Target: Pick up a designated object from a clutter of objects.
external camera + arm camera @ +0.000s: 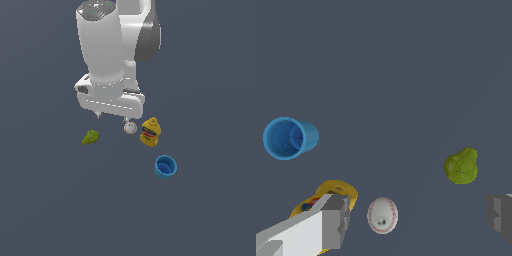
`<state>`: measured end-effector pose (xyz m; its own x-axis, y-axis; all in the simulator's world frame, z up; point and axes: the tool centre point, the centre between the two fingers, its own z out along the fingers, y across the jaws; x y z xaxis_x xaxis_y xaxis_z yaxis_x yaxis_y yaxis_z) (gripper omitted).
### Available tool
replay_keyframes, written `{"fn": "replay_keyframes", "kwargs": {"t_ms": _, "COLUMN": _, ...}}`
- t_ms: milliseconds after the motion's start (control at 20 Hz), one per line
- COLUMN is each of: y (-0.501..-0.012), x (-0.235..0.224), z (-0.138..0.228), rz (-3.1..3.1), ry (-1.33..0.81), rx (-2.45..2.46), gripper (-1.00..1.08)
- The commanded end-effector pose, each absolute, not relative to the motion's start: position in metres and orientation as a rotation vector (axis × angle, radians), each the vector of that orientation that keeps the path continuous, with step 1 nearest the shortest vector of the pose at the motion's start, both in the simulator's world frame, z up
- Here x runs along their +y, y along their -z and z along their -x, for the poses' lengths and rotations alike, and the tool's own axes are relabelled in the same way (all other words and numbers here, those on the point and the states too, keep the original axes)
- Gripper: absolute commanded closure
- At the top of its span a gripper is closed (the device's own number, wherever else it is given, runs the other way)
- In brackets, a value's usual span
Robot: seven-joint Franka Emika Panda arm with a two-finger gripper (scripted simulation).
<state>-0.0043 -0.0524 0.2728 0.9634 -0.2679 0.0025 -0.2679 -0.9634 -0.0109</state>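
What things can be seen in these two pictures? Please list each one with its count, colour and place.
pear-like lump: one, yellow-green, lying alone toward the exterior view's left, apart from the other items
white ball: one, white with red stitching, between the lump and the bottle, below the gripper
yellow bottle: one, yellow with a red-blue label, just to the exterior view's right of the ball
blue cup: one, blue, open mouth showing, nearest the exterior camera
surface: one, dark grey-blue, under everything
robot arm: one, white and grey, above the items
gripper: one, grey fingers spread wide, holding nothing
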Motion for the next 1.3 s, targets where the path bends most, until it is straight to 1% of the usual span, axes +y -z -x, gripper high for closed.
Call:
{"fn": "replay_keyframes", "kwargs": {"t_ms": 0, "y": -0.257, "x": -0.064, "z": 0.006, "rz": 3.074, "ry": 0.003, "rx": 0.561, "gripper": -0.92}}
{"fn": "replay_keyframes", "kwargs": {"t_ms": 550, "y": -0.187, "x": -0.120, "z": 0.026, "rz": 2.872, "ry": -0.008, "rx": 1.198, "gripper": -0.92}}
{"fn": "replay_keyframes", "kwargs": {"t_ms": 1250, "y": -0.113, "x": -0.183, "z": 0.073, "rz": 2.489, "ry": -0.007, "rx": 1.895, "gripper": -0.92}}
